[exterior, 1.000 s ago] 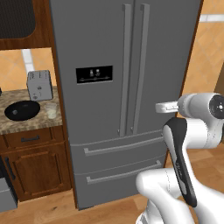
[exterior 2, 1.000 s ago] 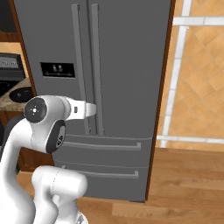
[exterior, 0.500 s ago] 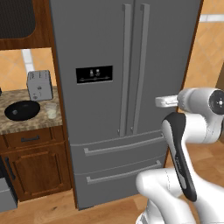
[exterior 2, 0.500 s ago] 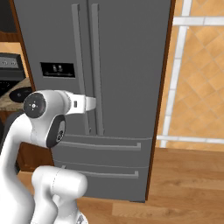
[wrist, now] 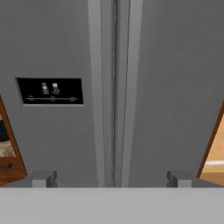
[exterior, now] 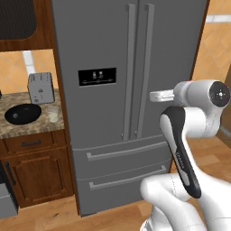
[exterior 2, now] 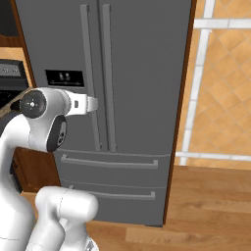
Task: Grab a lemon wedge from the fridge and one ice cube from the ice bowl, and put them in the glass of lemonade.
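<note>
The grey steel fridge [exterior: 103, 40] stands straight ahead with both doors shut, so the lemon wedge is hidden. Its two vertical bar handles [exterior: 137, 67] meet at the centre seam. My gripper [wrist: 110, 178] is open and empty, with its fingertips [wrist: 41, 178] spread wide. It faces the handles [wrist: 111, 87] from a short distance. In the left base view my hand [exterior: 161, 95] points at the right door at mid height, apart from it. The black ice bowl [exterior: 22, 113] and the glass of lemonade [exterior: 53, 113] sit on the counter to the fridge's left.
A grey toaster [exterior: 41, 87] stands behind the bowl on the speckled counter [exterior: 13, 128], above a wooden cabinet [exterior: 36, 171]. A black dispenser panel [exterior: 97, 76] is on the left door, two drawers [exterior: 122, 167] below. To the fridge's right are a tiled wall [exterior 2: 220, 73] and wood floor [exterior 2: 211, 206].
My hand has risen a little and moved closer to the fridge doors. The gripper has stayed open, and the fridge and counter items have not moved.
</note>
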